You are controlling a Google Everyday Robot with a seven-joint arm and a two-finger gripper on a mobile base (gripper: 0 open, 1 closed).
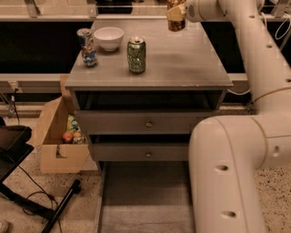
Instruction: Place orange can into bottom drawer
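Gripper (176,12), top centre: fingers clamped on orange can (175,23), cylindrical, metallic. Bottom drawer (145,200), bottom centre: pulled out, flat grey tray. Cardboard box (59,159), lower left: holds fruit (68,136).

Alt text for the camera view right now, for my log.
The tool grips the orange can at the far edge of the cabinet top; the bottom drawer stands open below. A green can, patterned can and white bowl sit on top.

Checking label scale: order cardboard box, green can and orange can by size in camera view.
cardboard box
green can
orange can, cropped and farther, so unsure
The gripper holds it above the cabinet top.
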